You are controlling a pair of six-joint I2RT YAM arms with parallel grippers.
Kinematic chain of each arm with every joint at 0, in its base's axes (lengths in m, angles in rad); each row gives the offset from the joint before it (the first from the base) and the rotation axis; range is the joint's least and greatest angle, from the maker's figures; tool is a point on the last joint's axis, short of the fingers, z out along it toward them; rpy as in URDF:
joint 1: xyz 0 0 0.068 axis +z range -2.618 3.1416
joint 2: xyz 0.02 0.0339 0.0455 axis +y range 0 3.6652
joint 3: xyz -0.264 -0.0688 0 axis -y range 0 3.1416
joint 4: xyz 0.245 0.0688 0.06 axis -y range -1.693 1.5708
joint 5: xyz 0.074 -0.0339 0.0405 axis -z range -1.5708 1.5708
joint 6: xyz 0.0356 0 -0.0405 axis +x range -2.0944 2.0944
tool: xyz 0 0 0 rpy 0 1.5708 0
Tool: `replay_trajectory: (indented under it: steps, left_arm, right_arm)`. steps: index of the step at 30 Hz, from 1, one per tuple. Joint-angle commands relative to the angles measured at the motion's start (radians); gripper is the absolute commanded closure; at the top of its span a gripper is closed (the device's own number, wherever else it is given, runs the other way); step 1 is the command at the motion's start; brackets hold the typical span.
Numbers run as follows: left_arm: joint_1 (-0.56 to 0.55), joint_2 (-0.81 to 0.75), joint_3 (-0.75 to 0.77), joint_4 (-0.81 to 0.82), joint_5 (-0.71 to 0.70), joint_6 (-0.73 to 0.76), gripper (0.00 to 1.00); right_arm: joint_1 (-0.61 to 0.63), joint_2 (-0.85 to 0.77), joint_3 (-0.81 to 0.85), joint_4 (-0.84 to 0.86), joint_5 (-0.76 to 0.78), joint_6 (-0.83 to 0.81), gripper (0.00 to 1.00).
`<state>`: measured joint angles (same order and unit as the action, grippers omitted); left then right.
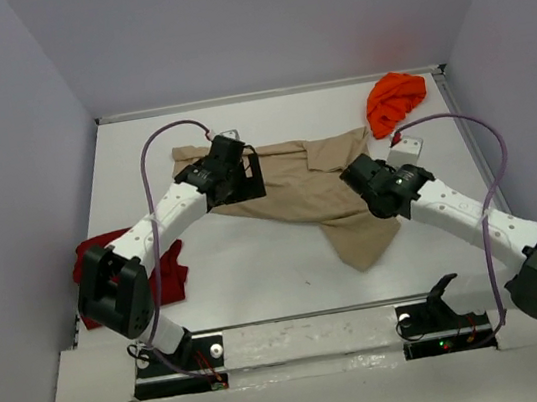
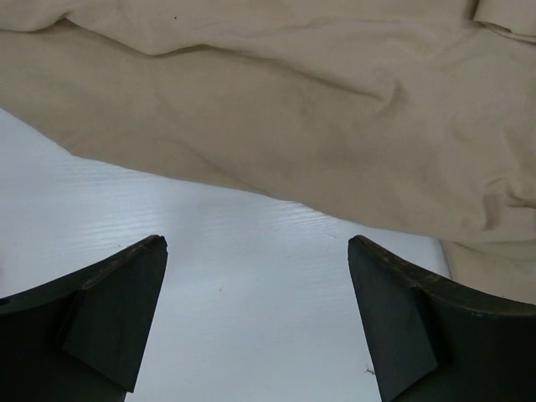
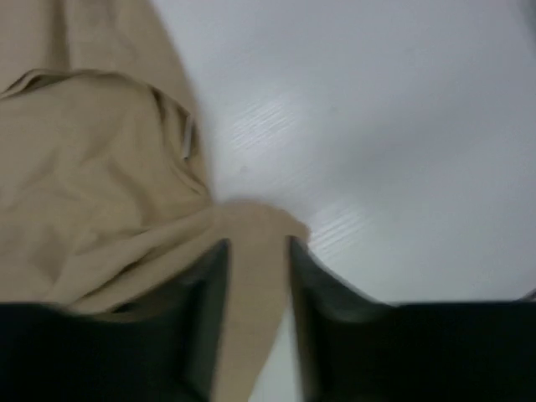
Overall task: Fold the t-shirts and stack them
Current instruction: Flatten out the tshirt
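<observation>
Tan t-shirt (image 1: 297, 192): soft matte cloth, creased, collared, spread crooked across centre of frame, one corner trailing toward lower right. Dark red t-shirt (image 1: 87, 256): crumpled heap, left edge, partly behind left arm. Orange t-shirt (image 1: 397, 99): bunched lump, upper right. Three shirts, none stacked. Two grippers. Left gripper (image 2: 257, 247): jaws wide apart over bare white table (image 1: 259, 273), just short of tan hem. Right gripper (image 3: 258, 247): blurred, narrow gap, tan cloth below fingers; not pinched.
</observation>
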<state>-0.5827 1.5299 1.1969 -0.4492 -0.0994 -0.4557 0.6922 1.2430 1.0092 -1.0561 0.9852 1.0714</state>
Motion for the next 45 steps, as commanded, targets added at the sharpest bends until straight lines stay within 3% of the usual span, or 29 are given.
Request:
replay_trajectory:
  steps: [1, 5, 7, 9, 10, 11, 12, 17, 20, 24, 28, 29, 31, 33, 34, 35, 38, 43, 45]
  left_arm:
    - [-0.006, 0.139, 0.119, -0.065, -0.079, -0.058, 0.01]
    - [-0.002, 0.182, 0.203, -0.028, 0.019, -0.049, 0.08]
    - [0.004, 0.231, 0.283, -0.042, 0.047, -0.04, 0.19]
    - [0.023, 0.303, 0.399, -0.083, 0.046, -0.028, 0.46]
    - [0.029, 0.329, 0.443, -0.109, 0.05, -0.026, 0.77]
    - [0.035, 0.352, 0.485, -0.129, 0.052, -0.026, 0.92]
    - [0.043, 0.387, 0.551, -0.149, 0.053, -0.017, 1.0]
    - [0.096, 0.46, 0.682, -0.203, 0.085, -0.009, 1.0]
    - [0.136, 0.486, 0.696, -0.201, 0.095, -0.009, 1.0]
    - [0.188, 0.516, 0.682, -0.2, 0.225, -0.008, 1.0]
    - [0.201, 0.49, 0.615, -0.186, 0.236, 0.003, 1.0]
    - [0.201, 0.48, 0.598, -0.169, 0.221, 0.003, 1.0]
    - [0.201, 0.441, 0.54, -0.148, 0.222, -0.003, 0.86]
    - [0.201, 0.402, 0.495, -0.12, 0.208, -0.006, 0.68]
    - [0.199, 0.385, 0.48, -0.109, 0.198, -0.011, 0.43]
    - [0.199, 0.375, 0.466, -0.097, 0.191, -0.012, 0.34]
    - [0.199, 0.352, 0.454, -0.103, 0.164, -0.015, 0.24]
    - [0.192, 0.312, 0.403, -0.108, 0.11, -0.032, 0.23]
    - [0.193, 0.297, 0.36, -0.077, 0.11, -0.046, 0.28]
  right_arm:
    - [-0.224, 0.195, 0.089, 0.519, -0.675, -0.596, 0.99]
    - [-0.249, 0.312, 0.215, 0.544, -0.787, -0.639, 1.0]
    - [-0.313, 0.363, 0.253, 0.568, -0.993, -0.665, 1.0]
    - [-0.356, 0.398, 0.314, 0.591, -1.069, -0.666, 1.0]
    - [-0.403, 0.439, 0.339, 0.59, -1.132, -0.671, 1.0]
    - [-0.425, 0.456, 0.359, 0.591, -1.173, -0.68, 1.0]
    - [-0.443, 0.476, 0.403, 0.588, -1.209, -0.689, 1.0]
    - [-0.477, 0.527, 0.48, 0.512, -1.074, -0.742, 1.0]
    - [-0.477, 0.549, 0.488, 0.505, -1.109, -0.746, 1.0]
    - [-0.477, 0.556, 0.453, 0.527, -1.238, -0.748, 1.0]
    - [-0.477, 0.477, 0.339, 0.604, -1.388, -0.746, 0.74]
    - [-0.477, 0.46, 0.329, 0.605, -1.424, -0.757, 0.61]
    - [-0.477, 0.443, 0.304, 0.594, -1.435, -0.763, 0.55]
    - [-0.442, 0.406, 0.284, 0.581, -1.439, -0.789, 0.4]
    - [-0.43, 0.394, 0.263, 0.578, -1.441, -0.794, 0.36]
    - [-0.398, 0.372, 0.256, 0.573, -1.442, -0.794, 0.33]
    - [-0.317, 0.346, 0.256, 0.53, -1.419, -0.806, 0.32]
    - [-0.276, 0.332, 0.247, 0.513, -1.421, -0.791, 0.38]
    - [-0.276, 0.346, 0.264, 0.515, -1.343, -0.777, 0.54]
